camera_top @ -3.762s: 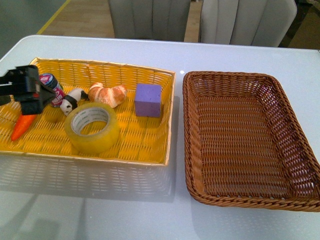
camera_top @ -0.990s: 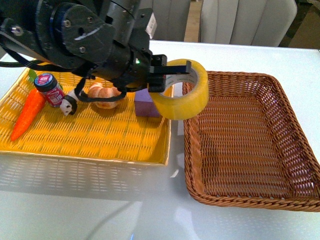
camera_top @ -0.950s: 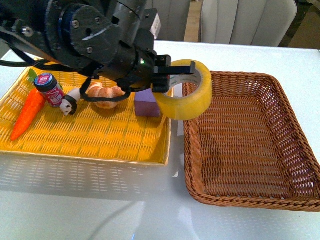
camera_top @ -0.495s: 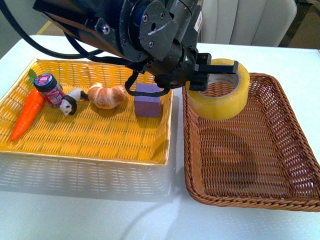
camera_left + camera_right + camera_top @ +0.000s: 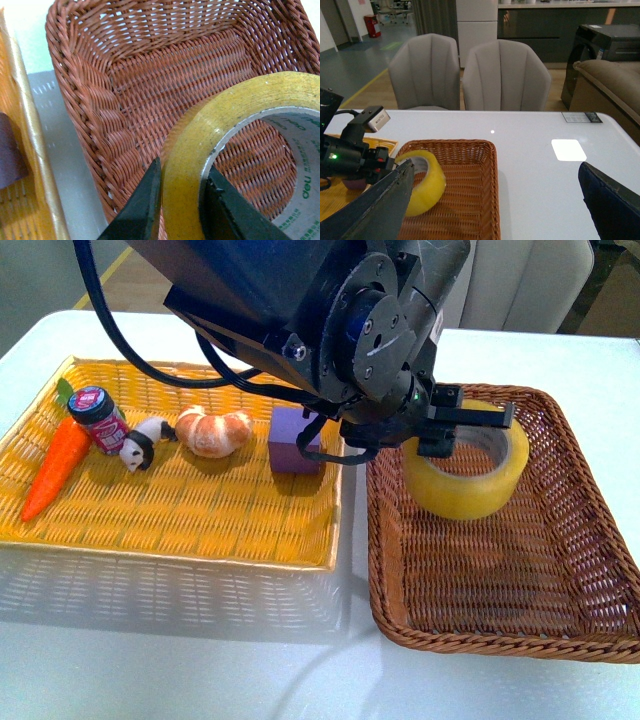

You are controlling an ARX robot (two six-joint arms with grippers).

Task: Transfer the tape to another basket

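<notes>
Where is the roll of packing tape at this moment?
In the front view, the packing tape is held by the left tool over the far left part of the brown wicker basket, just right of the purple cube.

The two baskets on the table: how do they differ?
Colour: the yellow basket is bright, the brown basket dark. Corners: the yellow basket's are squarer, the brown basket's rounded. Contents: the yellow basket holds a carrot, jar, toy panda, bread roll and purple block; the brown basket has only the tape, gripped by the left gripper. Both are woven, rectangular and shallow.
</notes>
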